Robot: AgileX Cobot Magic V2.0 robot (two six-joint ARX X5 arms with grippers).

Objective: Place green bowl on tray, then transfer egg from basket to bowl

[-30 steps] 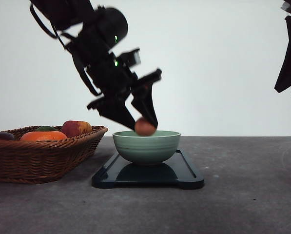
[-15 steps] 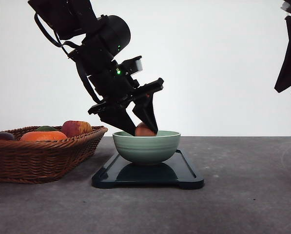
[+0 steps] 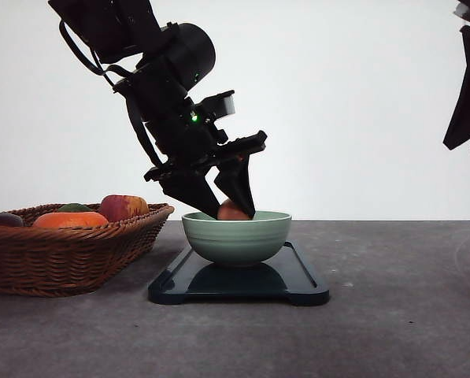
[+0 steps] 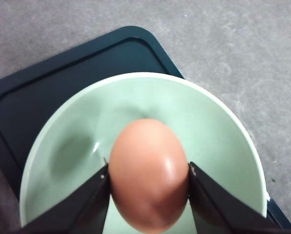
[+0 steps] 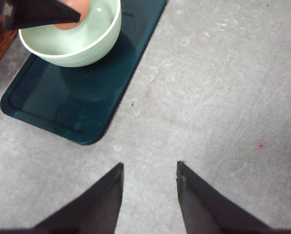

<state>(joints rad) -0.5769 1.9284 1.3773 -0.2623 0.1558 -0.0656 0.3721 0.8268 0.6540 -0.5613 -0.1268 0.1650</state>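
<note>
Grey table [image 3: 392,315], clamped egg [image 4: 148,174] over green bowl [image 4: 213,131]

Bright, even light; soft shadows, glossy tray [image 3: 297,283] reflections, all views sharp.

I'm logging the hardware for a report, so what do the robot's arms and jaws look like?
Both arms are matte black. The left arm has a rounded, drum-shaped joint, loose black cables looping beside it, small green indicator lights and a pale grey block near the wrist. The left gripper and right gripper each end in flat, tapering black jaws with pointed tips.
</note>
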